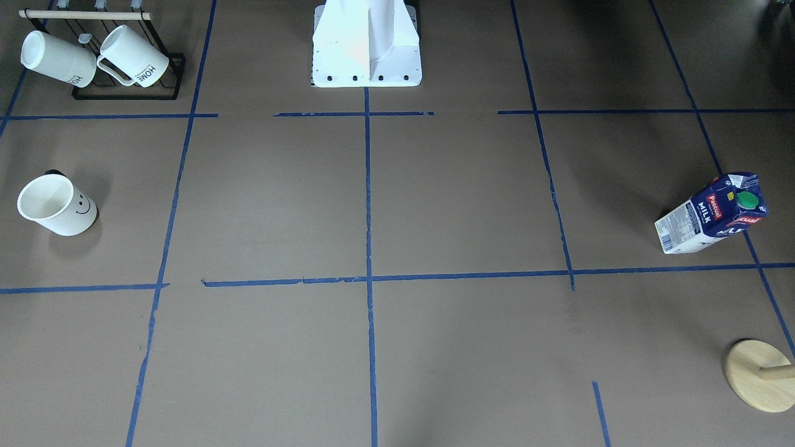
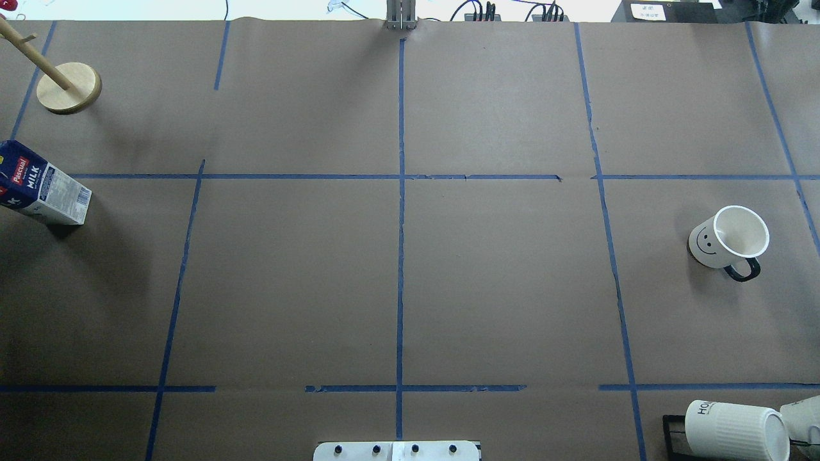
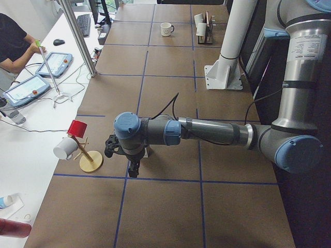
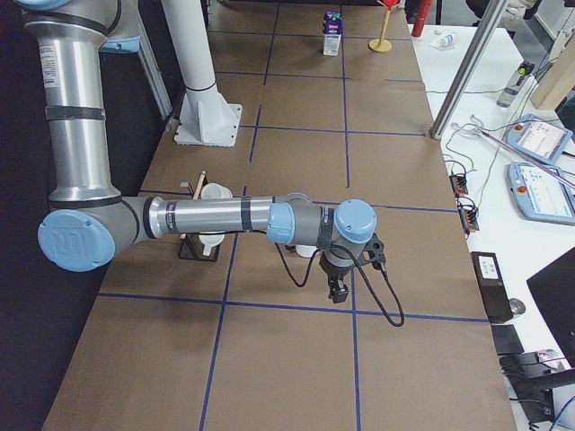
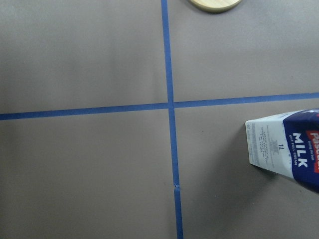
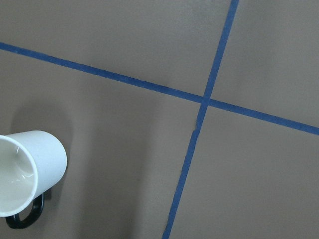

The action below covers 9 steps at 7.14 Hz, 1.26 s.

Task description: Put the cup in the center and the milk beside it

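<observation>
White, smooth, a thin smiley drawn on its side: the cup (image 2: 729, 238), upright with mouth up and dark handle turned towards the robot, well out on the right of the table as reckoned from the robot's place. Well apart from it, at the left edge, the milk (image 2: 41, 189), upright too, green cap on top. Neither of them anywhere near the central crossing of the blue tape (image 2: 400, 256), so by the look of it nothing of the task done yet: cup to be fetched in to the middle first, then carton brought across and stood beside it. High above the table near the carton, the left gripper (image 3: 133, 168); high near the cup, the right gripper (image 4: 339, 289). Seen only from the side cameras, so cannot tell how wide either pair of jaws stands, but nothing sits between them. Underneath, brown paper (image 2: 288, 288), flat and matte, marked off into cells by the tape. At the near right corner, a black wire rack (image 1: 124, 96) carrying ribbed white mugs (image 1: 59, 59); at the far left, a wooden peg stand (image 2: 69, 88); at the near edge, the white robot pedestal (image 1: 366, 56). Beyond the far edge, a white desk (image 3: 31, 119) with tablets and cables, and a seated person (image 3: 13, 41) in a dark top.
</observation>
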{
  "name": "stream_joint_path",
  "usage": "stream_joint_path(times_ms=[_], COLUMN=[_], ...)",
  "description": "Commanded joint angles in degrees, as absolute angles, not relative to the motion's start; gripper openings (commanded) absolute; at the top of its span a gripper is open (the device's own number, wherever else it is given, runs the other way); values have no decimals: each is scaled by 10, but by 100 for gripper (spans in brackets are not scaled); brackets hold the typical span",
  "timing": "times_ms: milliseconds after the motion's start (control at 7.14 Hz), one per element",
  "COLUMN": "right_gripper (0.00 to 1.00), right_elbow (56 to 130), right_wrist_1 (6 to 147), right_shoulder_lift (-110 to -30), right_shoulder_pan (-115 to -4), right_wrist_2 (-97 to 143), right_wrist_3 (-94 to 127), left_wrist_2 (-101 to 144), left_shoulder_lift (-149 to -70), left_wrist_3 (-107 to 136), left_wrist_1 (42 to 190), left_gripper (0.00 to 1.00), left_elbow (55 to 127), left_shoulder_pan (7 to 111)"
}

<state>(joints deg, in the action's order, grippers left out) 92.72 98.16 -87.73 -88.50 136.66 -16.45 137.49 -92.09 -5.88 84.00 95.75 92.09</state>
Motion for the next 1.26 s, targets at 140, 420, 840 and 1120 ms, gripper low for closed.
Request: stream_joint_path(times_ms=[140,420,840,1120], right_gripper=[100,100,100,100], right_elbow=[927,934,936,947], right_wrist_1=[982,983,982,982], right_shoulder_lift=[-877,-884,-887,-887], right_shoulder_pan=[-885,-885,-885,-885], right_wrist_2=[1367,1367,1368,1371], right_wrist_3=[-164,-163,-164,-164], left_wrist_2=[1352,1349,1352,1352], left_shoulder_lift=[-907,-909,-906,-902], left_wrist_3=[-56,-54,-54,-54], left_wrist_1=[823,823,830,831], left_gripper=[100,100,100,100], left_elbow=[990,987,996,1006], left_shoulder_pan=[896,894,894,895])
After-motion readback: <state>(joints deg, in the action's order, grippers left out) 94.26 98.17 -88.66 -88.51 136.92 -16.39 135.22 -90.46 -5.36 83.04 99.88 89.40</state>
